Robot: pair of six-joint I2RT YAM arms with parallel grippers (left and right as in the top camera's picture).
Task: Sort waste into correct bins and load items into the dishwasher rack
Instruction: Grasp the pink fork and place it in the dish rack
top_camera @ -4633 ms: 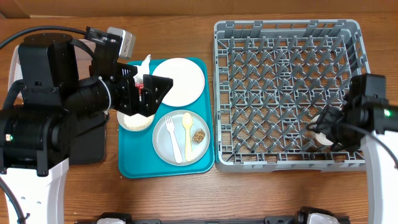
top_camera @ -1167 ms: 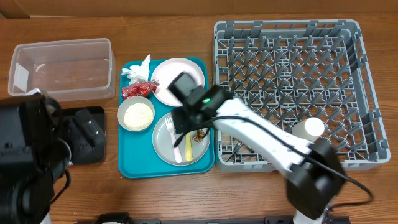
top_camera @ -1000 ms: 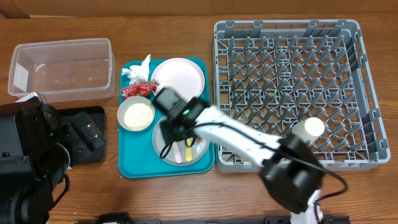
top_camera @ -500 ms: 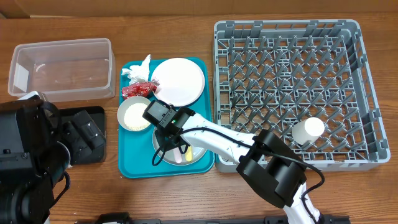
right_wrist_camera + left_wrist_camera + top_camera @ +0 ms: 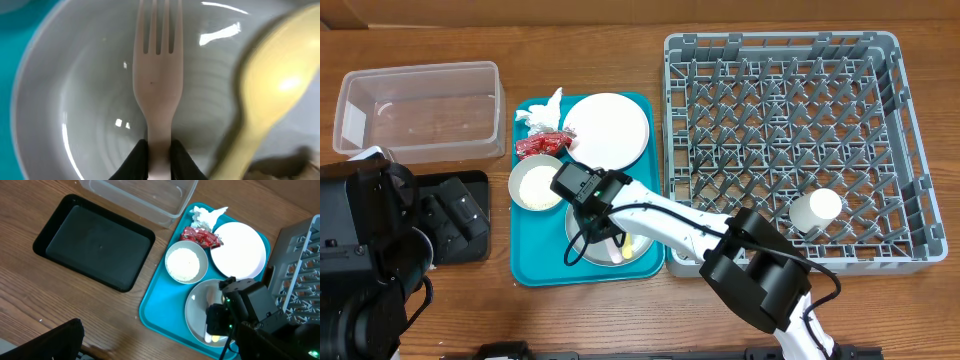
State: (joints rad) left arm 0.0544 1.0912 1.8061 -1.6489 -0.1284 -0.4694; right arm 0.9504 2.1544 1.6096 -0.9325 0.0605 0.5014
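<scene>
Right gripper [image 5: 159, 161] is clamping the handle of the white plastic fork [image 5: 157, 75], fingers [image 5: 138, 159] pinching it from both sides. Fork is lying flat on the round pale grey plate [image 5: 70, 110], with the yellow plastic spoon [image 5: 272, 100] just beside it on the same plate. Only the right wrist view is showing this grip; overhead, the arm is covering the fork and most of the plate. Overhead is showing the rest: grey plate sitting on the flat teal serving tray [image 5: 532, 262] with the round white plate [image 5: 610, 128], small pale bowl of white rice [image 5: 538, 186], crumpled red wrapper [image 5: 538, 146] and crumpled white napkin [image 5: 544, 106]; white cup [image 5: 817, 208] sitting in the large grey pegged dishwasher rack [image 5: 780, 45]; clear rectangular plastic tub [image 5: 420, 80] beside the tray. Left wrist view is giving the shallow black rectangular tray [image 5: 95, 245] whole. Left gripper [image 5: 455, 215] is standing wide, holding nothing.
</scene>
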